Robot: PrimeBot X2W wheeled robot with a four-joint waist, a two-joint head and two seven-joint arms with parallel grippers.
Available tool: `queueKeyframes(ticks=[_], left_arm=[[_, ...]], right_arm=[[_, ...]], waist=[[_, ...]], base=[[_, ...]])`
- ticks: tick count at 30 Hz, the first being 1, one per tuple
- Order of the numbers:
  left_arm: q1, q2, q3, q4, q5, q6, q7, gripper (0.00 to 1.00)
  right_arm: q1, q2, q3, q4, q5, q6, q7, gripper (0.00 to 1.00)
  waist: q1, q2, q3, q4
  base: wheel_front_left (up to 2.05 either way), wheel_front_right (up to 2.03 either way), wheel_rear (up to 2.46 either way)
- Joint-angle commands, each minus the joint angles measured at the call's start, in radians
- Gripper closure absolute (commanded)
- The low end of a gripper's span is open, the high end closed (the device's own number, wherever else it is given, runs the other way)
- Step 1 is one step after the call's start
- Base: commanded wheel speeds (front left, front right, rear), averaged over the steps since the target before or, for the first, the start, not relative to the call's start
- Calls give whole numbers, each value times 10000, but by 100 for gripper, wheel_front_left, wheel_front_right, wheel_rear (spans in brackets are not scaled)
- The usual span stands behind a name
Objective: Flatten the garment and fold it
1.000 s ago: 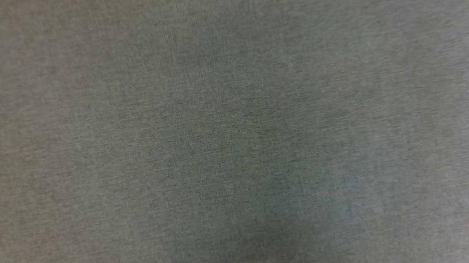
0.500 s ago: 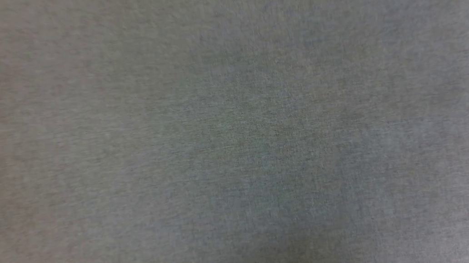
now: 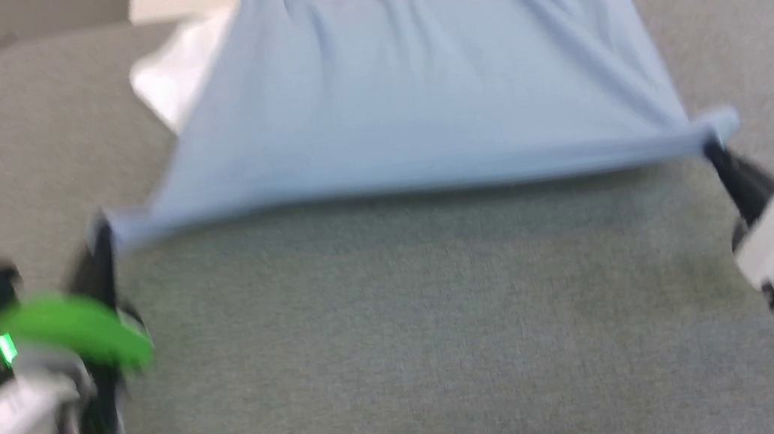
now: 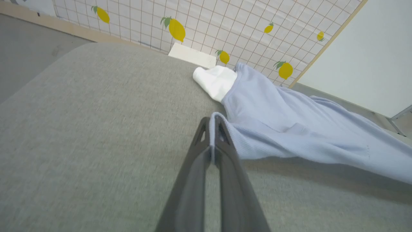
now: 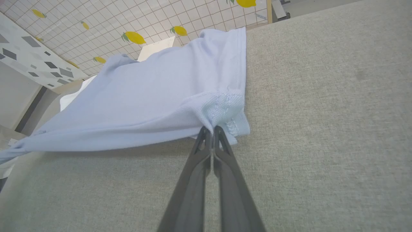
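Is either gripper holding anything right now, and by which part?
Both hold the garment: the left gripper pinches its near left corner, the right gripper its near right corner, with the edge stretched between them.

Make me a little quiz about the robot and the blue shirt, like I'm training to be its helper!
1. True or false: the left gripper is shut on a corner of the garment.
2. What does the right gripper pinch? A) nothing B) the garment's other near corner C) the left gripper
3. Fill in: the garment's near edge is stretched between the two ____.
Key: 1 true; 2 B; 3 grippers.
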Motion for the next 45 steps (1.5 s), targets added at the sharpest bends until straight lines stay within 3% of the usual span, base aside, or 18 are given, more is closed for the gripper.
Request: queueKeyframes(ticks=[1,9,16,22,28,36,44,45], left_arm=[[700,34,92,-251,-236,271,61,100],[4448,469,419,-2351,-1428,1758,1260,100],[7022,1120,500,-4363,-1969,3333,2388,100],[8090,1258,745,-5545,-2283,3880,2510,100],[7828,1424,835,-6266,-1983,3736,2235,100],[5699,1500,584,-6298,-1109,3045,1925,100],[3112,1414,70,-5172,-472,2098,2129,100],[2188,1342,11,-4515,-326,1676,2056,100]], right_arm=[[424,-101,-122,-116,82,-21,-149,100],[2720,-351,-348,-683,301,-21,176,100],[4356,-316,-489,-1302,476,-21,1556,100],[5100,-58,-602,-1697,568,-21,2659,100],[4890,85,-545,-2111,458,-21,3064,100],[3332,-29,-388,-2371,-10,-21,3442,100],[1546,-35,-180,-1864,-883,-21,3946,100],[881,49,-124,-1598,-1230,-21,4133,100]], waist=[[1,37,-1508,374],[1,37,-2375,386],[1,37,-2810,297],[1,37,-2874,213],[1,37,-2631,98],[1,37,-1737,-135],[1,37,-308,-315],[1,37,304,-345]], base=[[0,0,0],[0,0,0],[0,0,0],[0,0,0],[0,0,0],[0,0,0],[0,0,0],[0,0,0]])
